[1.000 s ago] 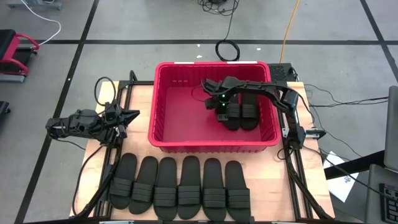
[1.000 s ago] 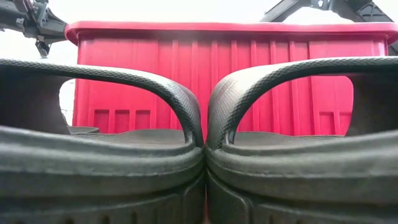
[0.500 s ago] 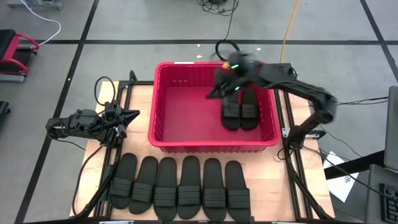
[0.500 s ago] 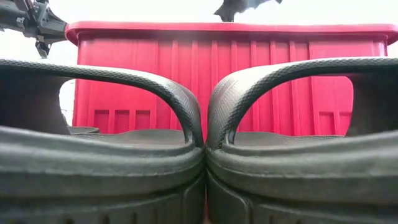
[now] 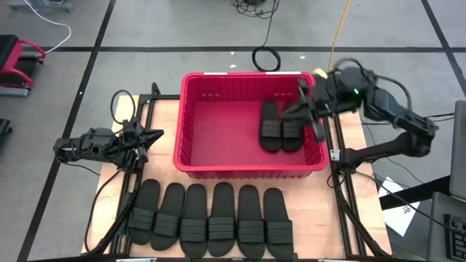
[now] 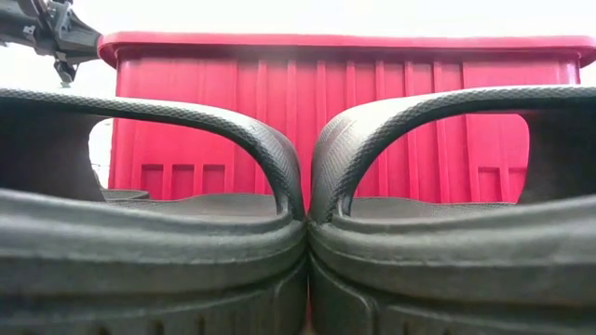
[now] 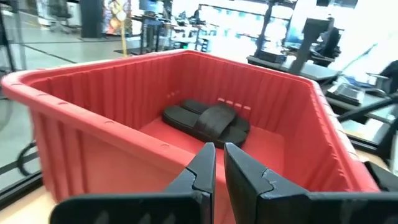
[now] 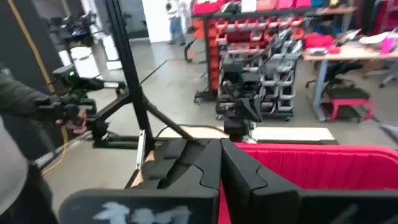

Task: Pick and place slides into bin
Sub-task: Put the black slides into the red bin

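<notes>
Overhead, a wooden table (image 5: 166,113) on grey taped floor, red bin (image 5: 191,116) centred, both hands (image 5: 148,136) (image 5: 309,109) pinched together, empty.

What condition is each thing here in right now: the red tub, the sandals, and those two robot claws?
Bin: upright on the table, holding two slides.
Slides in the bin: two, flat, side by side at its right end.
Slides on the table: six, in a row in front of the bin.
Right gripper: shut, empty, above the bin's right rim.
Left gripper: nearly shut, empty, left of the bin.
</notes>
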### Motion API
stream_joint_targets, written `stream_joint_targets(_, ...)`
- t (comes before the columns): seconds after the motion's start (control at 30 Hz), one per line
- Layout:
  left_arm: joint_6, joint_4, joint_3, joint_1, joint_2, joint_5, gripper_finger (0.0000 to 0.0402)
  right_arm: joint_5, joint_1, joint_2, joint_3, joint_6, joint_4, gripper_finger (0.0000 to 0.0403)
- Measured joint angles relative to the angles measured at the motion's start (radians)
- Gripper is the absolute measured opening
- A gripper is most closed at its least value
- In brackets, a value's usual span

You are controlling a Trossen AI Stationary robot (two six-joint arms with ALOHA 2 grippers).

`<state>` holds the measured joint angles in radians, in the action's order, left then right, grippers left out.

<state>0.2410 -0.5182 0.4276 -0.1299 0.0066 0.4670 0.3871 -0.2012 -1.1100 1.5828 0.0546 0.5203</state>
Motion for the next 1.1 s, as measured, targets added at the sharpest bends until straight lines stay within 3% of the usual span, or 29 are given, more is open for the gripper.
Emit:
stream_joint_targets(0.2, -0.051, 0.022, 0.0, 0.0, 0.0, -0.096, 0.0031, -0.207, 0.157, 0.126, -0.266, 0.112, -0.276, 0.0)
stream_joint_targets(0.43, -0.143, 0.176, 0.0, 0.0, 0.0, -0.103, 0.0031, -0.258, 0.219, 0.29, -0.633, 0.274, -0.488, 0.0)
stream_joint_targets(0.57, -0.13, 0.208, 0.0, 0.0, 0.0, -0.103, 0.0031, -0.295, 0.207, 0.392, -0.776, 0.267, -0.582, 0.0)
stream_joint_targets(0.83, -0.098, 0.437, 0.0, 0.0, 0.0, -0.103, 0.0031, -0.382, 0.201, 0.529, -0.842, 0.095, -0.583, 0.0)
stream_joint_targets(1.0, -0.1, 0.502, 0.0, 0.0, 0.0, -0.101, 0.0031, -0.377, 0.204, 0.58, -0.842, 0.167, -0.508, 0.0)
stream_joint_targets(1.1, -0.076, 0.503, 0.0, 0.0, 0.0, -0.101, 0.0031, -0.309, 0.206, 0.607, -0.843, 0.227, -0.409, 0.0)
